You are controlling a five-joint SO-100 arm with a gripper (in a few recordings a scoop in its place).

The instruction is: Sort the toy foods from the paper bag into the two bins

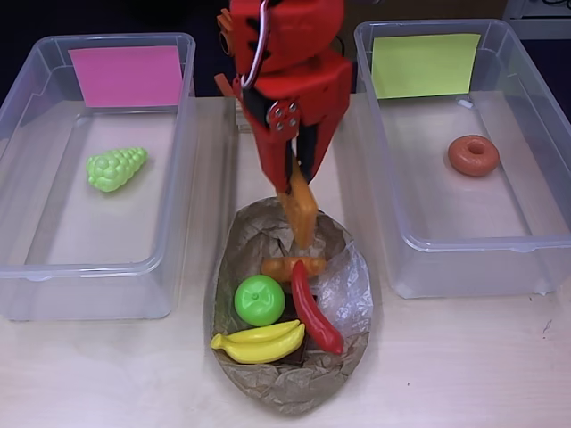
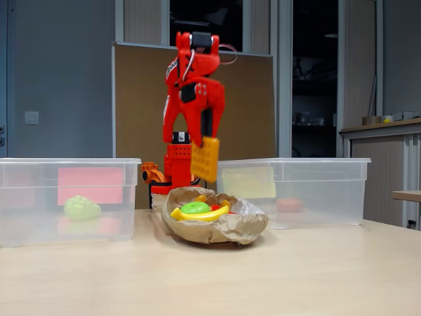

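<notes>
My red gripper (image 1: 300, 185) (image 2: 205, 139) is shut on the orange waffle (image 1: 302, 217) (image 2: 204, 158), which hangs upright above the back of the brown paper bag (image 1: 294, 388) (image 2: 223, 229). In the bag lie a green apple (image 1: 259, 300) (image 2: 195, 208), a yellow banana (image 1: 259, 343) (image 2: 200, 214), a red chili (image 1: 316, 312) and an orange croissant (image 1: 284, 266). The left bin (image 1: 36, 267) (image 2: 26, 197) has a pink label and holds light-green grapes (image 1: 115, 168) (image 2: 81, 208). The right bin (image 1: 535, 241) (image 2: 329, 197) has a yellow-green label and holds a brown donut (image 1: 473, 154) (image 2: 289, 205).
The bag sits on the light wooden table (image 1: 464, 366) between the two bins, near the front edge. The arm's base (image 2: 172, 168) stands behind the bag. Bare table lies in front of both bins.
</notes>
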